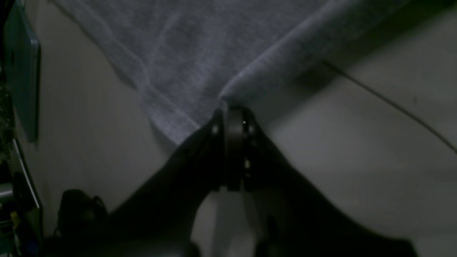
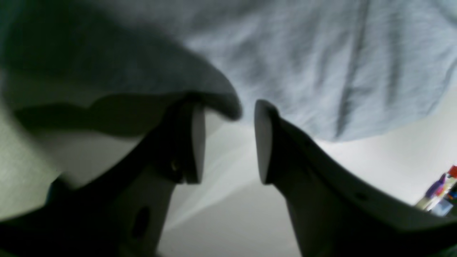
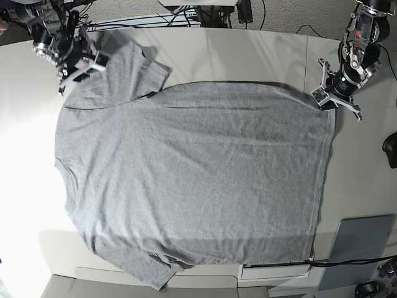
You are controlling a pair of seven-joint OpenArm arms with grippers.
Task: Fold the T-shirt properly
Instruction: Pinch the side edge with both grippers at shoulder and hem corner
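Seemingly at the spreading step, the left wrist view shows the left gripper (image 1: 234, 117) pressed together on a hem corner of the T-shirt (image 1: 200, 46); its dark fingertips are hard to separate. The right wrist view shows the right gripper (image 2: 228, 139) spread, cloth just above it. From the base view the shirt lies flat mid-table (image 3: 248, 49), so a first fold probably comes next.

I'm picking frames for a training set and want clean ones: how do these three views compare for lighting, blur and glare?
Left wrist view: very dark, the left gripper almost a silhouette pinching the T-shirt corner. Right wrist view: brighter but soft, the open right gripper and cloth blurred, heavy shadow top left. Base view: sharp and evenly lit, with white glare on the table at the left edge.
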